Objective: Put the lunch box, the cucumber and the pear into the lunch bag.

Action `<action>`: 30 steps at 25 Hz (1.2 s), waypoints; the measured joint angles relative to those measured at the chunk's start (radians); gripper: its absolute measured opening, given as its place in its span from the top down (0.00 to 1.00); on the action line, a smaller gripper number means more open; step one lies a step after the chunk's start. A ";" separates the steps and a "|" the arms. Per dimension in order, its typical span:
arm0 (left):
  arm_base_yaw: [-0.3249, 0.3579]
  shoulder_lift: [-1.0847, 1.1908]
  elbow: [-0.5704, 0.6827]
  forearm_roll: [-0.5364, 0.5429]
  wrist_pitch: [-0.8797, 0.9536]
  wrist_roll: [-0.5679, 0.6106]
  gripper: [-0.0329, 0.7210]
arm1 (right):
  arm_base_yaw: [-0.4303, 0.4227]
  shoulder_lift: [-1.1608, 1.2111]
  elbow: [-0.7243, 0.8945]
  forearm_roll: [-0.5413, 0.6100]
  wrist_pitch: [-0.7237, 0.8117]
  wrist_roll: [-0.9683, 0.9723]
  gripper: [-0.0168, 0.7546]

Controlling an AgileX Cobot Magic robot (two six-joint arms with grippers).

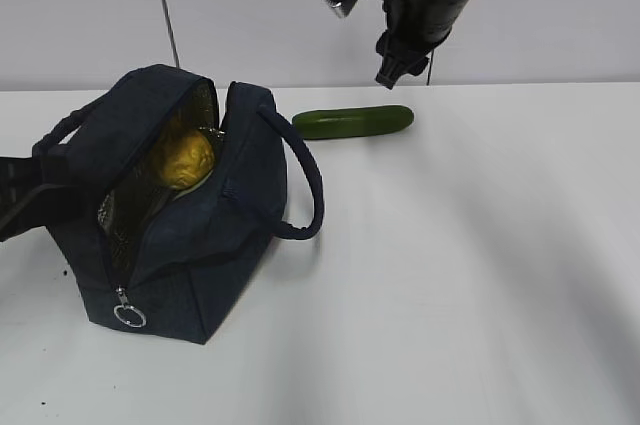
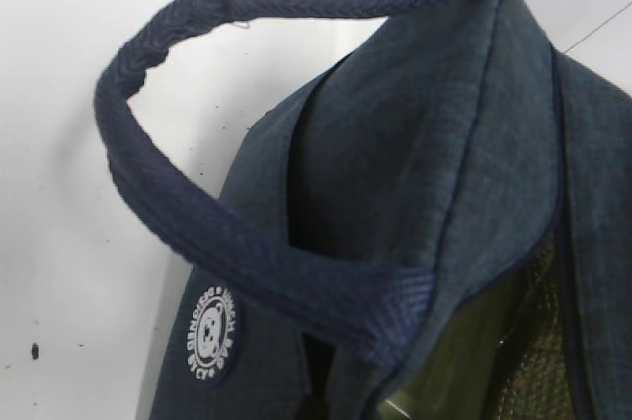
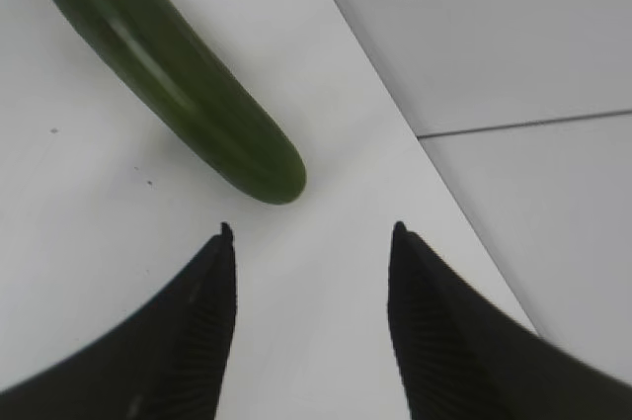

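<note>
Cucumber (image 1: pixel 353 122) lies flat on the table (image 1: pixel 480 265), long axis running left-right in my exterior view, near the back edge by the wall. In the right wrist view it runs diagonally, its rounded end pointing down toward the fingers (image 3: pixel 207 311).

Right hand (image 1: pixel 392 63) hangs in the air above the cucumber's right end, jaws apart, nothing between them, clear of the cucumber.

Lunch bag (image 1: pixel 175 210) stands left of the cucumber, unzipped and gaping, silver ring pull (image 1: pixel 128 315) at the near end. Pear (image 1: pixel 182 160) sits inside, yellow against the lining. One handle (image 1: pixel 305 180) loops out toward the cucumber side.

Left hand just visible in its own view; closed, and I see dark arm parts at the bag's left side. I cannot make out the lunch box.
</note>
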 joint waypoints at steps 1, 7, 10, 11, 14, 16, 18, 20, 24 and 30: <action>0.000 0.000 0.000 0.001 0.002 0.000 0.98 | -0.014 0.002 0.000 0.004 0.001 0.000 0.47; 0.000 0.000 0.000 0.001 0.005 0.000 0.98 | -0.065 0.033 -0.004 0.056 -0.007 -0.004 0.47; 0.001 0.000 0.000 0.001 0.010 0.000 0.98 | -0.065 0.078 -0.024 0.126 -0.031 -0.004 0.47; 0.002 0.000 0.000 0.002 0.013 0.000 0.98 | -0.065 0.099 -0.034 0.150 -0.035 -0.004 0.47; 0.003 0.000 0.000 0.004 0.022 0.000 0.98 | -0.065 0.151 -0.079 0.195 -0.037 -0.004 0.47; 0.003 0.000 0.000 0.006 0.023 0.000 0.98 | -0.065 0.180 -0.113 0.217 -0.036 -0.014 0.47; 0.003 0.000 0.000 0.007 0.024 0.000 0.98 | -0.065 0.202 -0.149 0.246 -0.033 -0.039 0.47; 0.003 0.000 0.000 0.007 0.024 0.000 0.98 | -0.065 0.224 -0.183 0.273 -0.023 -0.074 0.47; 0.003 0.000 0.000 0.008 0.027 0.000 0.98 | -0.065 0.264 -0.231 0.324 0.002 -0.172 0.48; 0.003 0.000 0.000 0.015 0.043 0.000 0.98 | -0.065 0.302 -0.268 0.324 0.019 -0.280 0.49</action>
